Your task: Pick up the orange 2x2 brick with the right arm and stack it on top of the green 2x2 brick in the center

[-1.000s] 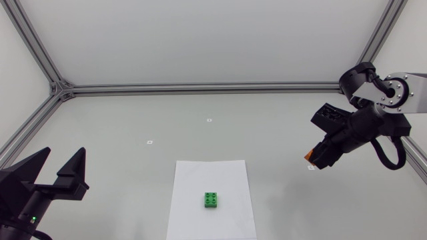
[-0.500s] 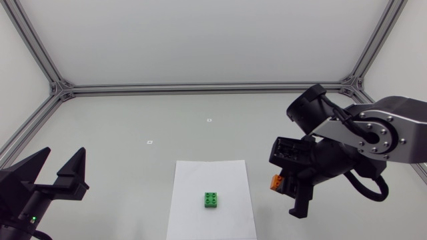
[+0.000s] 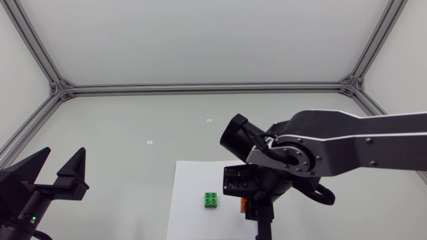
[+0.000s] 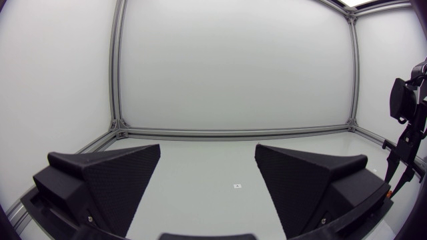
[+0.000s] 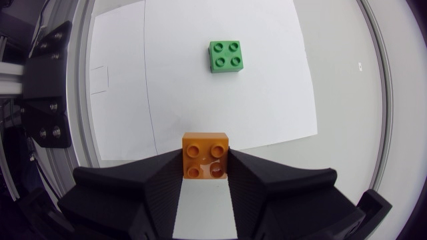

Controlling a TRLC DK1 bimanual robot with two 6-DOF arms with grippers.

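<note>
- The table (image 3: 133, 120) is fenced by a metal frame (image 3: 200, 87) along its back and both sides. The rails run close to where each of my arms comes in.
- The widest open surface is the back half of the table. It carries only two small markers (image 3: 209, 121), well apart from each other and from the sheet.
- A white sheet (image 3: 190, 200) lies at the front middle. Its front edge goes out of the head view.
- My right arm (image 3: 347, 143) comes in from the right and spans the space over the sheet's right part. It hides the sheet's right edge and the table beyond it.
- My left gripper (image 4: 208, 152) sits at the front left corner, near the left rail and well apart from the sheet. Its jaws stand wide apart with nothing between them, and bare table lies ahead of it.
- My right gripper (image 5: 205, 160) points down over the sheet. Its jaws are clamped on the orange brick (image 5: 206, 155), one finger on each of two opposite sides, studs facing the camera.
- In the head view, only a sliver of that brick shows under my wrist, just right of the green brick (image 3: 211, 200).
- The green brick lies flat on the sheet, studs up, ahead of my right gripper. It is not touching the orange brick, and white paper shows between the two.
- I cannot tell how high the orange brick hangs above the sheet.
</note>
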